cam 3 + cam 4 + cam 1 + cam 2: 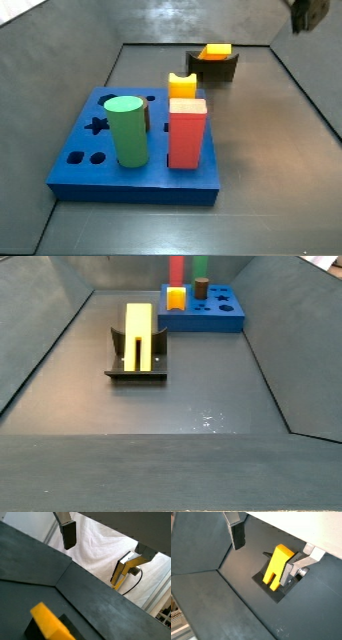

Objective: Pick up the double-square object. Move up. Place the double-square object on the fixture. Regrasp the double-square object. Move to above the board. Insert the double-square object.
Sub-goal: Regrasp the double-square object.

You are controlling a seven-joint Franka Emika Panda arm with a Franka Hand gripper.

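Gripper: the gripper (pixel 271 543) hangs high above the grey floor, clear of everything; in a side view only a dark part of it (pixel 311 14) shows at the top right corner of the frame, above the far right wall.
Fingers: spread wide apart with nothing between them; one dark-padded finger (pixel 237 534) and the other silver finger (pixel 308 559) show in both wrist views, each well off the bar.
Double-square object: the double-square object (pixel 139 332) lies lengthwise on the fixture (pixel 135 373), a long yellow-orange bar with a slot cut into one end; in a side view it shows end-on as an orange square (pixel 217 50).
Fixture: a dark holder on a base plate, standing on the floor near the far end of the tray in a side view (pixel 214 68), apart from the board and touching neither wall.
Board: the board (pixel 80 175), a thick blue slab with a star hole and paired round holes, sits toward the near left of the floor in a side view.
Pieces in the board: a green cylinder (pixel 127 130), a red block (pixel 187 132) and a shorter yellow notched block (pixel 182 85) stand upright in it.
Release: the bar rests on the fixture alone, untouched by either finger.
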